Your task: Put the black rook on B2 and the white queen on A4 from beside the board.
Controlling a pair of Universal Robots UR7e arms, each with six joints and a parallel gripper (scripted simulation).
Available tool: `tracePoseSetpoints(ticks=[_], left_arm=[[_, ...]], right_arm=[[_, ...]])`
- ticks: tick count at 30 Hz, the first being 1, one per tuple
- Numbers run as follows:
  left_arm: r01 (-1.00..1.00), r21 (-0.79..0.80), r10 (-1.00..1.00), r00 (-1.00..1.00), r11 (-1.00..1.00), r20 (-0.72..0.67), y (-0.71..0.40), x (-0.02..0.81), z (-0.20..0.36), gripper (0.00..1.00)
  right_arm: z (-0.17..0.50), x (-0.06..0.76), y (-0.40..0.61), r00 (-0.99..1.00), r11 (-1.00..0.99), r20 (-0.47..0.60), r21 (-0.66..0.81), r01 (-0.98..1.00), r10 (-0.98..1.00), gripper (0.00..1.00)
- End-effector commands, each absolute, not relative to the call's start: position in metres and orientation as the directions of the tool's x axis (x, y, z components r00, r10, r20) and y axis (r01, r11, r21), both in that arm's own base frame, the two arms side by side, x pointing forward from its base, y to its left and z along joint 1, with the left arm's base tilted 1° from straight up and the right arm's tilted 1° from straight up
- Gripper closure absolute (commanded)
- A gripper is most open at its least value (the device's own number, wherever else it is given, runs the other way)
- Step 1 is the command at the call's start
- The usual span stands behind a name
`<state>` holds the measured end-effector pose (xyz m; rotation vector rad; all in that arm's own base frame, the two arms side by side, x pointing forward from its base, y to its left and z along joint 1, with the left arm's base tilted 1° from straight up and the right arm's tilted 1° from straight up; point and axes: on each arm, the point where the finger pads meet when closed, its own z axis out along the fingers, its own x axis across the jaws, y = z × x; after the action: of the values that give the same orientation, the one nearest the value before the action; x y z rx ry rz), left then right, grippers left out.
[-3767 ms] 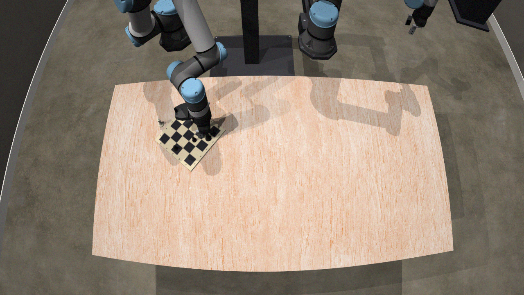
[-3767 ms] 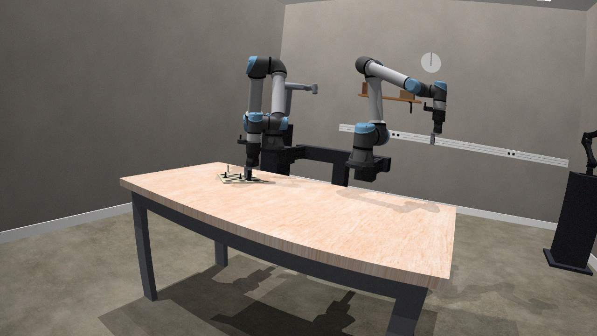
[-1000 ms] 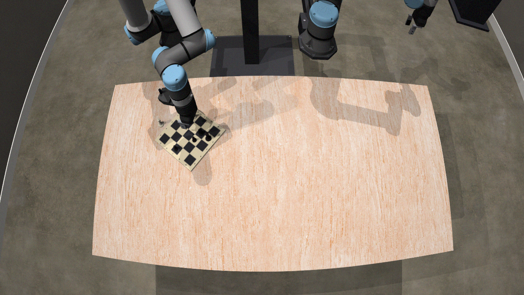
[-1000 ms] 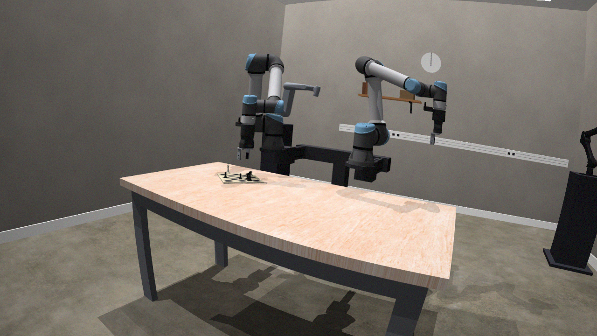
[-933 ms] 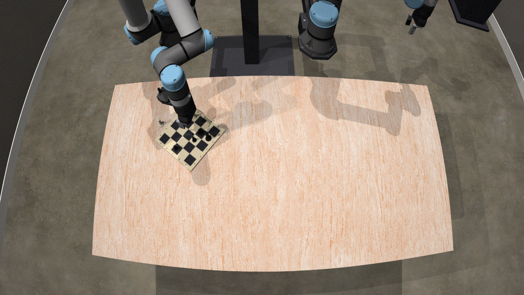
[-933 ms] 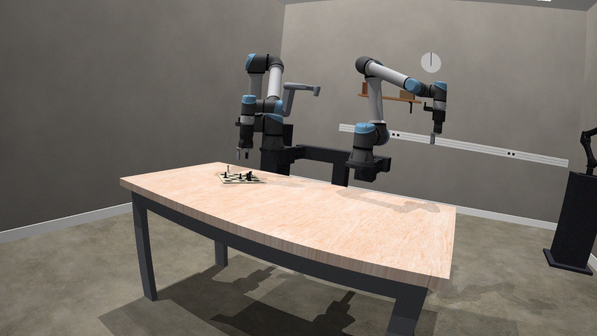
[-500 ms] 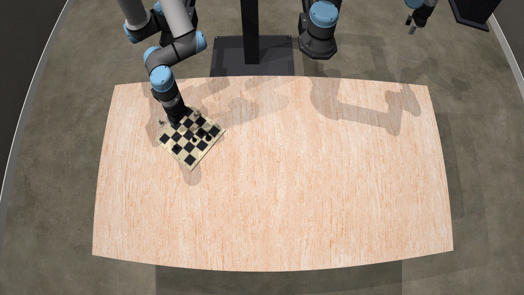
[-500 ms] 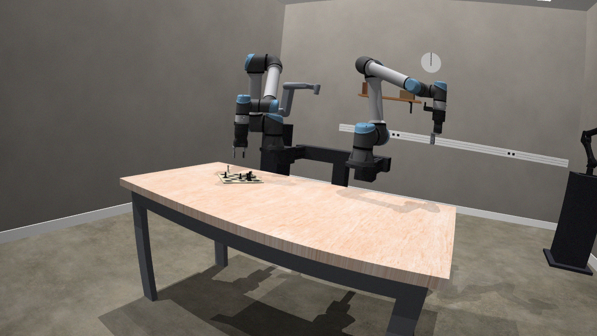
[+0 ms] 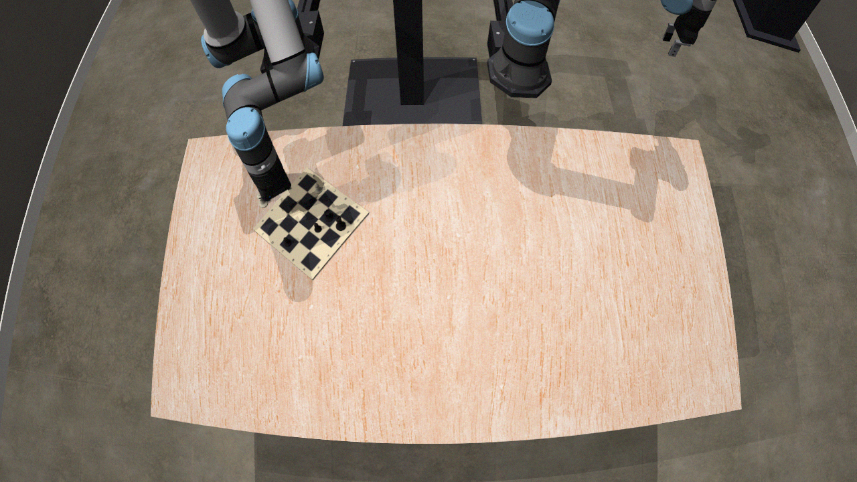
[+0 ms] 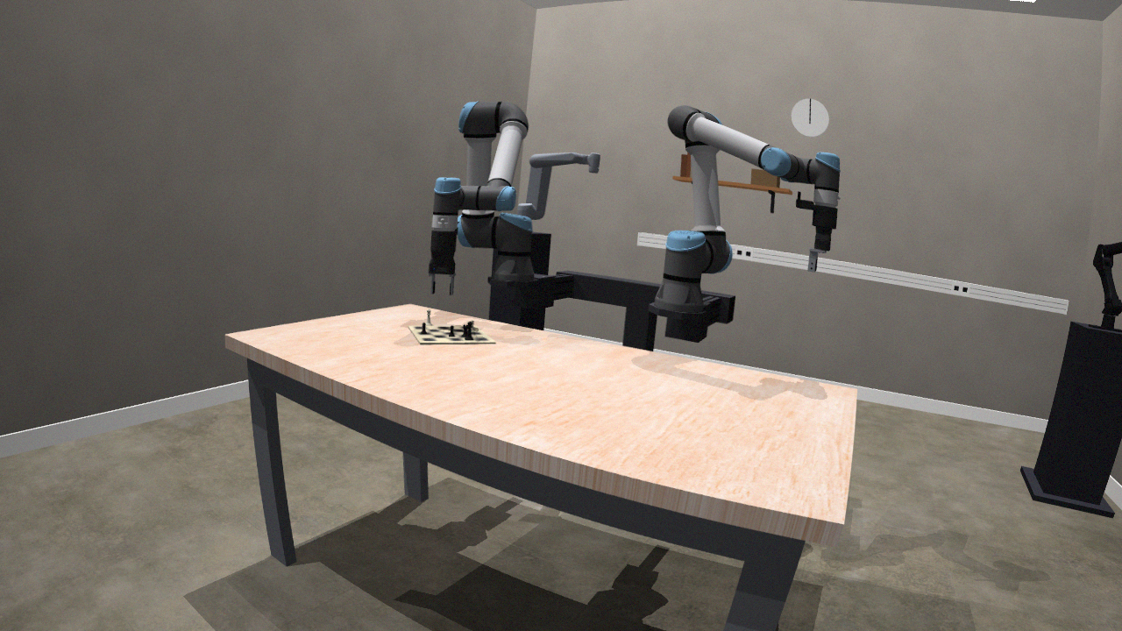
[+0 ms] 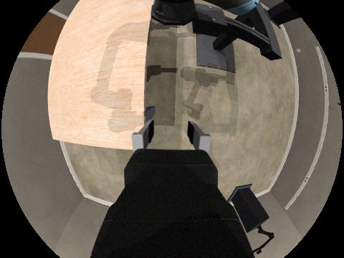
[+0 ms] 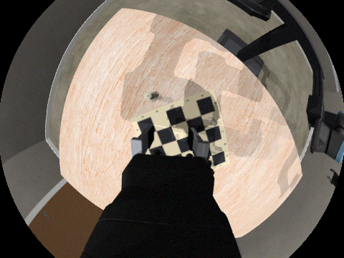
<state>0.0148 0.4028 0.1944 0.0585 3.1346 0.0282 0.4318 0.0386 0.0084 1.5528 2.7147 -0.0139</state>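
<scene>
The white queen stands upright on the table beside the board. My right gripper is open and empty, high above the queen and board edge; in the top view it partly hides the queen. Black pieces stand on the board; which one is the rook is too small to tell. No black piece shows beside the board. My left gripper is open and empty, off the table.
A small white piece stands on the board near its back edge, in shade. The wooden table carries the board at its back left in the top view. A dark post stands behind the table.
</scene>
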Motion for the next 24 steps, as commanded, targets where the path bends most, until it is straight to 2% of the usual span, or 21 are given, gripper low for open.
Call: tracePoseSetpoints(ticks=[1,6,21,24], left_arm=[[0.037,0.020,0.037,-0.999,0.999,-0.006,0.403,0.015,0.195,0.00],[0.037,0.020,0.037,-0.999,0.999,-0.006,0.403,0.015,0.195,0.00],[0.037,0.020,0.037,-0.999,0.999,-0.006,0.403,0.015,0.195,0.00],[0.037,0.020,0.037,-0.999,0.999,-0.006,0.403,0.015,0.195,0.00]], right_arm=[[0.010,0.428,0.026,-0.356,0.356,-0.020,0.004,0.934,0.934,0.00],[0.010,0.426,0.019,-0.277,0.277,-0.020,0.006,0.961,0.961,0.00],[0.012,0.415,-0.015,0.172,-0.172,-0.015,0.014,0.985,0.985,0.00],[0.012,0.414,-0.018,0.204,-0.204,-0.015,0.015,0.979,0.979,0.00]])
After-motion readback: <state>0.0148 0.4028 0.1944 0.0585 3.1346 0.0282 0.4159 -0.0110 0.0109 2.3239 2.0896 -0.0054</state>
